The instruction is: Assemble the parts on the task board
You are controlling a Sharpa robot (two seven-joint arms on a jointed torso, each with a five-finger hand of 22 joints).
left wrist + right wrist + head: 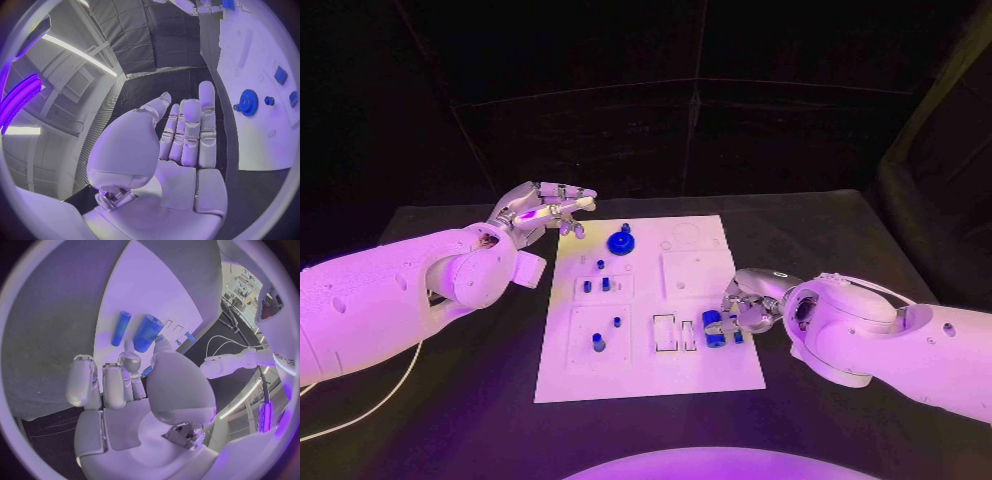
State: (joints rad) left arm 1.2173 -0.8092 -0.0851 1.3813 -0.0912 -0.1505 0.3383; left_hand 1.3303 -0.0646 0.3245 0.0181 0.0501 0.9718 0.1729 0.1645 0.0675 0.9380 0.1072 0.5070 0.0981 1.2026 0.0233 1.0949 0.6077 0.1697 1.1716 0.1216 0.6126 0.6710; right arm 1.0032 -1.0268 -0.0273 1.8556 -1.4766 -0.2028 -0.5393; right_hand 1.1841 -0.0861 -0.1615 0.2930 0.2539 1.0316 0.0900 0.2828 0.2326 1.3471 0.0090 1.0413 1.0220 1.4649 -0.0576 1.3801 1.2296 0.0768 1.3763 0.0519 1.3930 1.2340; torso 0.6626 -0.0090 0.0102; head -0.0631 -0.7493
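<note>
The white task board (678,375) lies in the middle of the table. A blue gear (620,240) stands near its far end, and small blue parts (594,286) sit in slots on its left half. My left hand (545,210) hovers left of the board's far corner with its fingers (187,130) straight and nothing in it; the blue gear (249,102) is off to its side. My right hand (747,305) is over the board's right edge, its fingertips by a thick blue cylinder (147,333) and a thin one (120,328). A bit of blue (147,371) shows between thumb and finger; whether it is held is unclear.
Empty rectangular slots (675,333) lie just left of the cylinders. A square recess (694,272) and a round one (689,238) mark the board's far right part. Black cloth covers the table around the board, and a white cable (365,405) runs along the near left.
</note>
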